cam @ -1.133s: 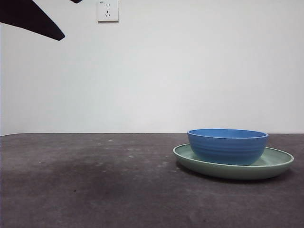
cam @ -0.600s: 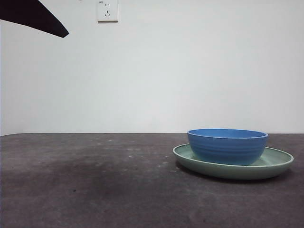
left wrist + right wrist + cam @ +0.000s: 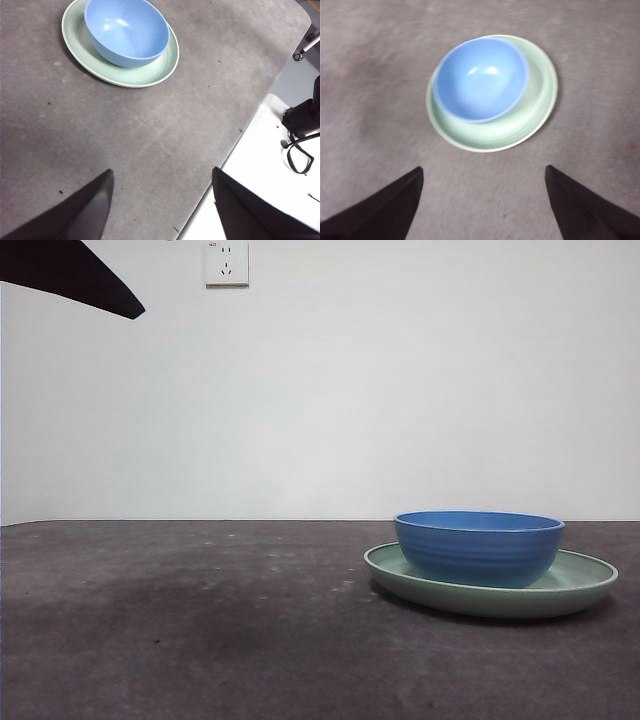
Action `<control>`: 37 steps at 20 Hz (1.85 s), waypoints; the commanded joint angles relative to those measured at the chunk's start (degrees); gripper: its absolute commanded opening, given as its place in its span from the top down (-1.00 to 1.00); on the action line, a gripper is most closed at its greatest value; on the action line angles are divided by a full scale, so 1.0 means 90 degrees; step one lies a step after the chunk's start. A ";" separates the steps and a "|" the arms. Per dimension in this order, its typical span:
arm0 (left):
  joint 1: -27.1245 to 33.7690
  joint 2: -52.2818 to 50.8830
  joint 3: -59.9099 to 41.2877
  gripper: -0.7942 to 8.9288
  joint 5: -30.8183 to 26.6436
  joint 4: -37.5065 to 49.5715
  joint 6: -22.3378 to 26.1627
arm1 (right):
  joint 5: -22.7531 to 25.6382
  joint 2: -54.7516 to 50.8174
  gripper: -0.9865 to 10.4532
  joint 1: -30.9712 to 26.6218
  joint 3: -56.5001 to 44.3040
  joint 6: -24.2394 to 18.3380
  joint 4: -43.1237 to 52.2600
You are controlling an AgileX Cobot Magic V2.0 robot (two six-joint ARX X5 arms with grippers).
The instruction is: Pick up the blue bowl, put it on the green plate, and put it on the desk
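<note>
The blue bowl sits upright and empty in the green plate, off-centre toward one rim, on the desk at the right. Both also show in the left wrist view, bowl on plate, and in the right wrist view, bowl on plate. My left gripper is open and empty, well above the desk and apart from the plate. My right gripper is open and empty, high above the bowl and plate. A black arm tip shows at the top left corner of the front view.
A white wall with a socket stands behind the desk. In the left wrist view the desk's edge meets a white surface with black cables and gear.
The black arm tip at the top left of the front view rose slightly a second ago and has been still since. The bowl and plate have not moved.
</note>
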 commanded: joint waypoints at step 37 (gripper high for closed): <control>-0.0039 0.0032 0.0049 0.19 0.0056 0.0070 0.0068 | -0.0665 0.5792 0.80 -0.0877 0.0119 0.0153 0.3485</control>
